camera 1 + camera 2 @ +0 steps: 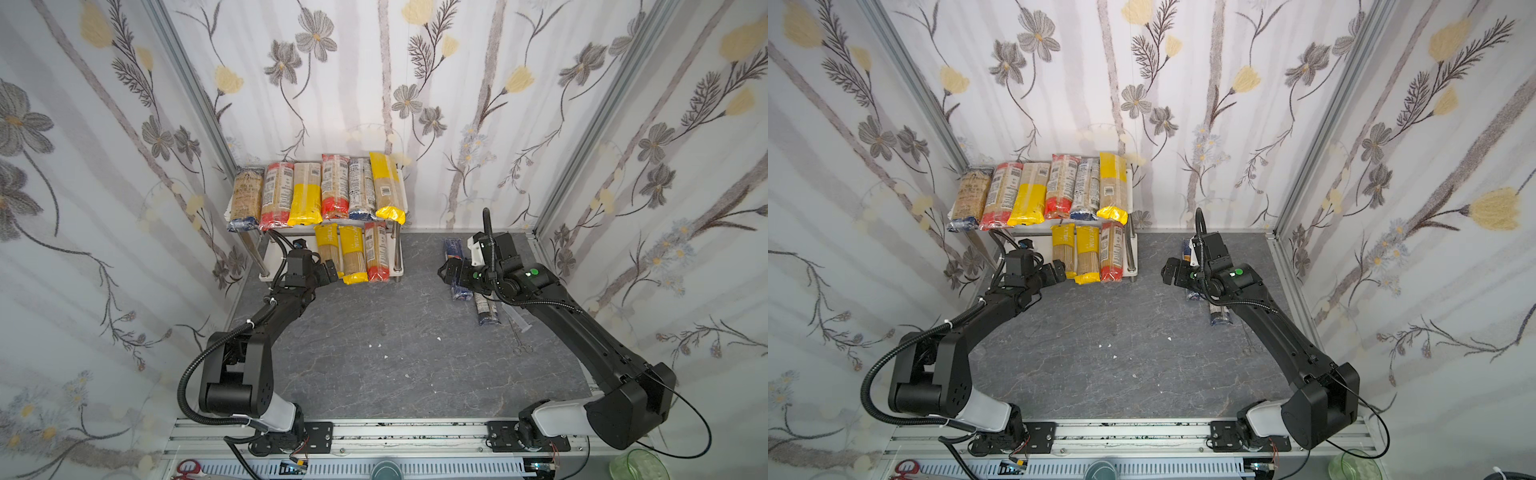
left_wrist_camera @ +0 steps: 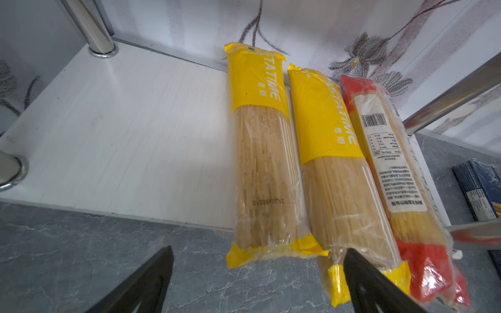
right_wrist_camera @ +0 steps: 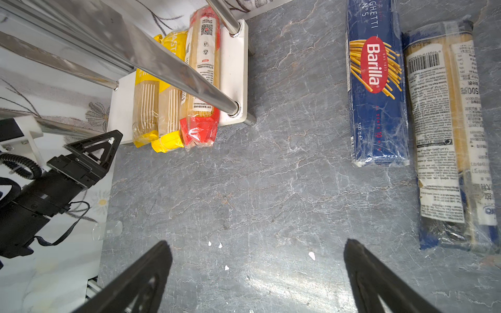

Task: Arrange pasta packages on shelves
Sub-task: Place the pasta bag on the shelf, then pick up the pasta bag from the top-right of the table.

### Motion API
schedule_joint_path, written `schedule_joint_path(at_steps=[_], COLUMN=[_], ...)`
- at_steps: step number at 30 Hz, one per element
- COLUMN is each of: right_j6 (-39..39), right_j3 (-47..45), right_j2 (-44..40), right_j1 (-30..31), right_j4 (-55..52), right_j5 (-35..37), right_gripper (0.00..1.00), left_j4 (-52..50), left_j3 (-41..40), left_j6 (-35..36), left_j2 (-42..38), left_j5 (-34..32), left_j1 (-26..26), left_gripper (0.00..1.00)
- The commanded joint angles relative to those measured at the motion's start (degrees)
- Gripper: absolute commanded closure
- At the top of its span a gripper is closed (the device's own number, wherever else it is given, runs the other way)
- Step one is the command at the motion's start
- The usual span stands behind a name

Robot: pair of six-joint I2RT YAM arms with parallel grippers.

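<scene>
Gaping empty, left fingers [image 2: 141, 284] are facing three packets [image 2: 333, 168] on the lower shelf [image 2: 122, 135]. Right fingers [image 3: 135, 284] are hanging open, empty, over grey bench [image 3: 244, 176].

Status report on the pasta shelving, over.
Left hand open, empty, at white two-tier rack. Right hand open, empty. Nine clear-plastic spaghetti packets shelved; two blue packets on grey table. Nothing seen blocking.

Eleven pasta packets [image 1: 306, 193] are present: four yellow-ended, three red-ended, four dark blue. One shelf rack [image 2: 122, 122] has two tiers.
</scene>
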Motion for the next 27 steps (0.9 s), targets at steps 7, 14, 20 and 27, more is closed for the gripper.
schedule_joint_path(at_steps=[7,14,20,27], right_j6=[0.7,2.8,4.9,6.7], right_j3=[-5.0,-13.2,-19.5,-23.6], right_j2=[-6.2,-14.7,-22.8,-29.6], right_j1=[2.5,4.1,4.4,4.5], right_j4=[-0.8,-1.4,-2.5,-4.6], right_j5=[2.4,3.4,4.7,6.6], right_gripper=[0.00,0.00,0.00,0.00], left_j4=[0.5,-3.4,-5.8,-8.1], left_j3=[-10.2,-14.2,-14.6,-11.1], left_j6=[-6.8,-11.4,-16.3,-20.1], left_j2=[-11.7,-19.5,-21.8,-18.6], left_j5=[-2.5,-5.3,-8.7,-12.5], left_j1=[-2.4,-9.8,-20.1,-31.9], left_gripper=[0.00,0.00,0.00,0.00])
